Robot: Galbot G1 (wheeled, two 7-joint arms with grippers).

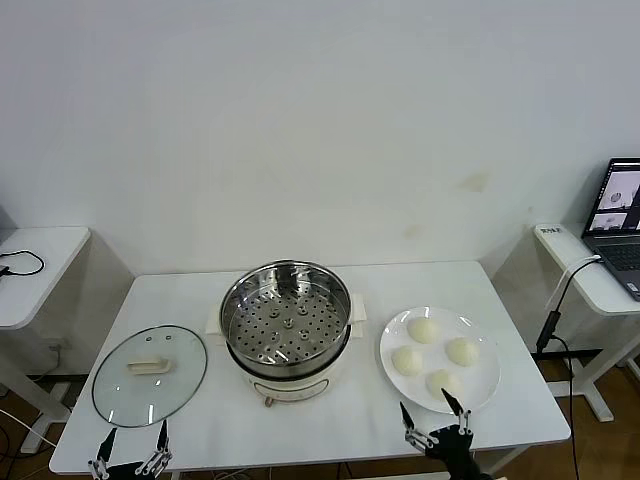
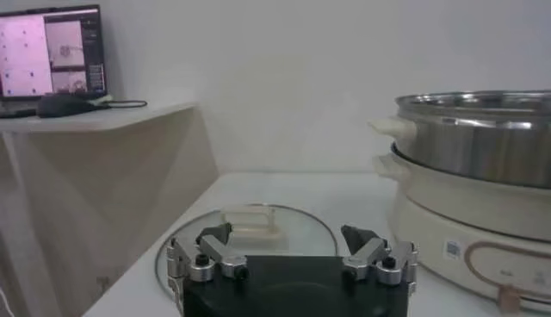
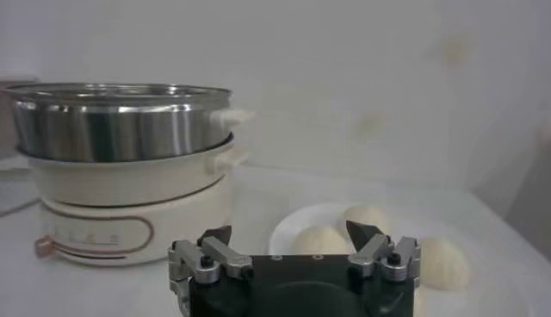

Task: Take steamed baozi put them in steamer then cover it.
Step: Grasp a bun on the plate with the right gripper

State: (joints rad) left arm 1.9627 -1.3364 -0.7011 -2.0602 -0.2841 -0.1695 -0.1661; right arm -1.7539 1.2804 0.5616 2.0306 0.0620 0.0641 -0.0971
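left gripper (image 2: 288, 241): matte black body | silver metal finger links with round black screw heads | dark pointed fingertips (image 2: 217, 233) || right gripper (image 3: 293, 239): same build (black block, silver knuckles, black tips) | thin, dark and spiky from head view

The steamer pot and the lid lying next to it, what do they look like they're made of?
The steamer pot looks like polished stainless steel: mirror-bright walls and a perforated floor. Its base looks like glossy cream-white plastic, though enamel is possible. The lid appears to be clear glass with a metal rim, since the table shows through it; its pale handle is probably plastic.
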